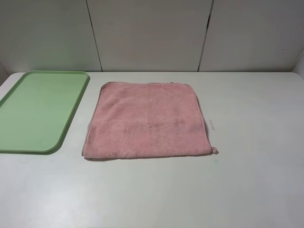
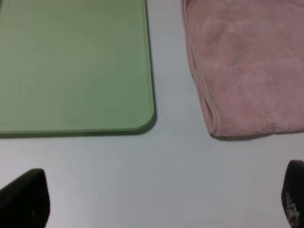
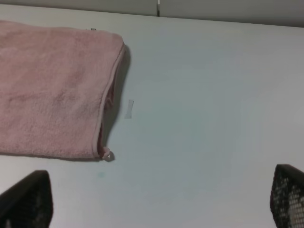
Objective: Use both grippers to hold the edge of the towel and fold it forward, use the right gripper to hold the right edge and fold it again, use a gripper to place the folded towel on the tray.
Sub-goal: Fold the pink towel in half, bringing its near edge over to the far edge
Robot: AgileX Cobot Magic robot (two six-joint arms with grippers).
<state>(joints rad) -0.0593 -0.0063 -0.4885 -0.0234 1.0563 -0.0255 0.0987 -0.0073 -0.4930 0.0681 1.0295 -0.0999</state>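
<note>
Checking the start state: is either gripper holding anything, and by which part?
Nothing is held. The left gripper and the right gripper are both open, clear of the towel.

You're looking at a plain white table (image 1: 256,190) with a smooth top. Behind its far edge stands a pale wall (image 1: 147,33) of flat panels, split by two dark vertical seams (image 1: 94,35). Right of the table's centre lies a small pale strip (image 1: 212,125), flat on the surface. Just beyond it, toward the near edge, you can see a faint greenish speck (image 1: 216,160).
</note>
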